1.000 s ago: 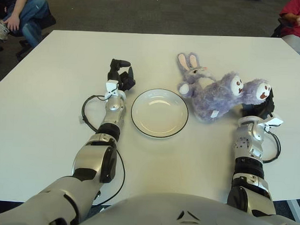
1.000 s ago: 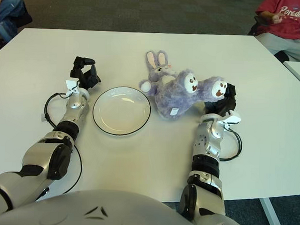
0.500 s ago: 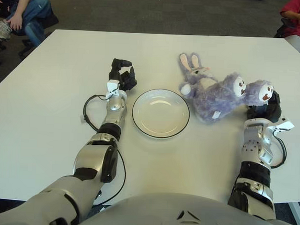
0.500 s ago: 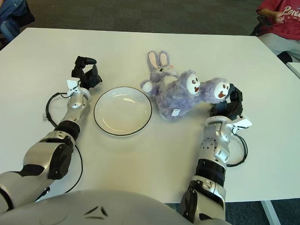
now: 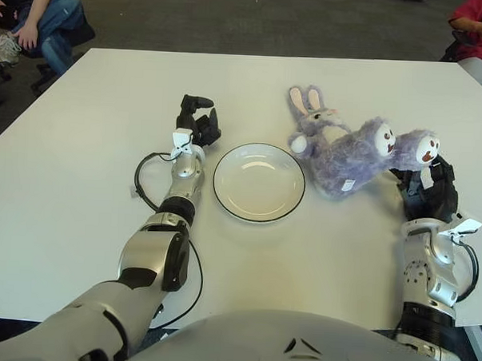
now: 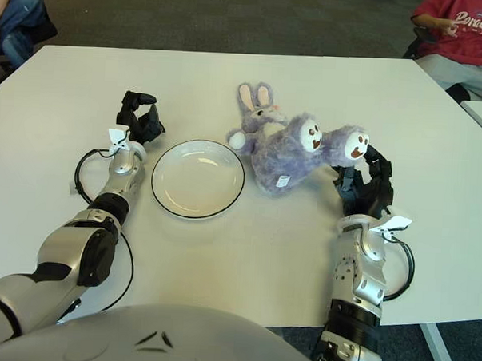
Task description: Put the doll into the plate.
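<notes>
Doll outside plate; both hands empty.
Your purple plush doll (image 5: 350, 149) lies on the bench (image 5: 82, 165) toward its far right, just right of the white plate (image 5: 258, 182). Right hand (image 5: 429, 189) sits just beside the doll's foot, fingers (image 6: 378, 166) loosely spread, gripping nothing. Left hand (image 5: 197, 123) shows left of the plate, fingers curled, empty.

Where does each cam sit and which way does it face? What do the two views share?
Left eye view: on the head, looking forward and down at the table; shows both arms, left hand beside the plate, right hand by the doll.
Right eye view: same head, slightly to the right, same downward aim; same arms, with a red-shirted person at the far right.
Shared: table, plate, doll, both hands.
</notes>
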`<state>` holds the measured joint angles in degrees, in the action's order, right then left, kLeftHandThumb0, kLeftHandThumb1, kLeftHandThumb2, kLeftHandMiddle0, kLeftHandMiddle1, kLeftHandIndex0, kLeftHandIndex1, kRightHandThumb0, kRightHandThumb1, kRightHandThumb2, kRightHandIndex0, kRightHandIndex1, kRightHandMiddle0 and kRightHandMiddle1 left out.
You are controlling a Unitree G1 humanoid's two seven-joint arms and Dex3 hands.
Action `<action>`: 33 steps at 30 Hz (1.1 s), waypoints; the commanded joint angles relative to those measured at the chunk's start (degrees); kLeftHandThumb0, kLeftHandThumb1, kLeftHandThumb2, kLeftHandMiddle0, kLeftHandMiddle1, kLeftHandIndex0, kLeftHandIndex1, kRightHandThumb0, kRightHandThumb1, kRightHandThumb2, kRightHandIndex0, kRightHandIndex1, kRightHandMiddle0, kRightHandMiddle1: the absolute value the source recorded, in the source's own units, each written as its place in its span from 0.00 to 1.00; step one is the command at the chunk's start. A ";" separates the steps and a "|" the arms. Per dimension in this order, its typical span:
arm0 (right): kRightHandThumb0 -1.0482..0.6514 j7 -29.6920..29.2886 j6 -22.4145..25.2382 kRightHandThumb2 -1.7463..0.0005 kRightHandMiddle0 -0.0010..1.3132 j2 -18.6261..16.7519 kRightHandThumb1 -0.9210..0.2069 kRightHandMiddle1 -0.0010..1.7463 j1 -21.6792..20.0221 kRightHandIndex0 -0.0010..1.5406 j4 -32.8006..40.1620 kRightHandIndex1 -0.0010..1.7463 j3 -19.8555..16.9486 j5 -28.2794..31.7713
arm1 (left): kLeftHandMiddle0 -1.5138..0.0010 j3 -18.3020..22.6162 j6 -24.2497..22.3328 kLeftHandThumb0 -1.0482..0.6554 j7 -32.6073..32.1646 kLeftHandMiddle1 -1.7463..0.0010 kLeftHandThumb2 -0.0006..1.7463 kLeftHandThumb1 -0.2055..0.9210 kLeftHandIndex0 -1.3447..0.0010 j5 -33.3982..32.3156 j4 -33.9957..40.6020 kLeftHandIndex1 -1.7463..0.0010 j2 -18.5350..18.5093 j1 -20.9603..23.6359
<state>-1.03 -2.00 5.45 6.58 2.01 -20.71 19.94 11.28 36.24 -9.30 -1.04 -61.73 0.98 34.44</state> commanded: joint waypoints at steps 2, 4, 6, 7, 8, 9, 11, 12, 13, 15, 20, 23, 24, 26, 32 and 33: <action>0.48 2.45 -0.45 0.42 0.00 0.22 0.52 0.24 3.22 0.06 -3.66 0.38 1.76 -2.72 | 0.33 0.27 0.35 0.38 0.00 0.00 0.56 0.70 0.70 -0.44 -3.74 0.00 0.68 -5.80; 0.50 4.07 -1.94 0.40 0.00 1.06 0.53 0.21 3.82 0.06 -4.11 0.36 2.51 -3.93 | 0.33 0.28 0.34 0.38 0.20 0.00 0.57 0.70 0.70 -0.51 -3.75 0.00 0.65 -5.83; 0.51 5.73 -3.34 0.39 0.00 1.91 0.55 0.18 4.35 0.05 -4.56 0.35 3.17 -4.95 | 0.33 0.39 0.21 0.38 0.32 0.00 0.57 0.70 0.70 -0.67 -3.75 0.00 0.69 -5.83; 0.50 6.29 -3.81 0.39 0.00 2.17 0.55 0.17 4.51 0.05 -4.73 0.34 3.36 -5.28 | 0.33 0.43 0.18 0.38 0.34 0.00 0.57 0.70 0.70 -0.73 -3.74 0.00 0.71 -5.83; 0.50 6.55 -4.11 0.39 0.00 2.27 0.56 0.16 4.56 0.05 -4.88 0.34 3.43 -5.43 | 0.33 0.45 0.17 0.38 0.35 0.00 0.57 0.70 0.70 -0.74 -3.74 0.00 0.71 -5.84; 0.50 7.48 -5.06 0.39 0.00 2.92 0.56 0.16 4.77 0.05 -5.29 0.34 3.78 -6.03 | 0.33 0.48 0.12 0.38 0.37 0.00 0.57 0.70 0.70 -0.77 -3.73 0.00 0.72 -5.84; 0.46 9.00 -7.07 0.41 0.00 4.06 0.55 0.14 5.14 0.05 -6.23 0.33 4.35 -7.33 | 0.34 0.52 0.08 0.38 0.43 0.00 0.56 0.70 0.70 -0.82 -3.74 0.00 0.72 -5.86; 0.45 9.51 -8.33 0.41 0.00 4.64 0.55 0.13 5.29 0.06 -6.94 0.33 4.61 -8.30 | 0.34 0.52 0.10 0.38 0.47 0.00 0.56 0.70 0.70 -0.82 -3.75 0.00 0.71 -5.87; 0.43 9.73 -9.14 0.42 0.00 4.94 0.54 0.13 5.35 0.06 -7.43 0.32 4.74 -8.90 | 0.34 0.52 0.11 0.38 0.50 0.00 0.56 0.70 0.70 -0.81 -3.75 0.00 0.70 -5.88; 0.40 10.04 -11.16 0.44 0.00 5.56 0.53 0.12 5.38 0.06 -8.88 0.31 4.91 -10.18 | 0.34 0.51 0.13 0.38 0.59 0.00 0.56 0.70 0.70 -0.80 -3.77 0.00 0.67 -5.88; 0.28 7.64 -19.54 0.54 0.00 7.52 0.40 0.12 5.03 0.11 -14.87 0.22 5.74 -17.25 | 0.34 0.43 0.11 0.38 0.66 0.00 0.56 0.71 0.70 -0.68 -3.91 0.00 0.59 -5.83; 0.25 5.86 -20.45 0.56 0.00 7.34 0.38 0.14 4.80 0.14 -15.02 0.18 6.27 -19.23 | 0.34 0.49 0.18 0.38 0.58 0.00 0.56 0.70 0.70 -0.68 -3.94 0.00 0.67 -5.80; 0.25 5.45 -20.63 0.56 0.00 7.20 0.37 0.14 4.81 0.14 -14.81 0.17 6.47 -19.57 | 0.34 0.54 0.17 0.38 0.58 0.00 0.56 0.71 0.70 -0.74 -3.92 0.00 0.73 -5.79; 0.24 5.05 -21.19 0.55 0.00 7.11 0.39 0.15 4.80 0.16 -14.82 0.15 6.70 -19.84 | 0.34 0.61 0.12 0.38 0.56 0.00 0.56 0.71 0.70 -0.82 -3.89 0.00 0.80 -5.76; 0.29 5.88 -23.12 0.44 0.00 7.23 0.51 0.15 5.20 0.20 -14.76 0.10 7.47 -19.30 | 0.34 0.60 -0.20 0.38 0.17 0.00 0.55 0.71 0.70 -0.75 -3.97 0.00 0.84 -5.61; 0.30 6.06 -23.37 0.43 0.00 7.31 0.52 0.15 5.36 0.20 -14.56 0.09 7.66 -19.31 | 0.34 0.59 -0.15 0.38 0.15 0.00 0.55 0.71 0.70 -0.73 -3.99 0.00 0.83 -5.59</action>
<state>4.47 -23.85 14.58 8.19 -8.78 -14.62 1.31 11.19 36.26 -9.08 -1.09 -62.18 2.05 35.22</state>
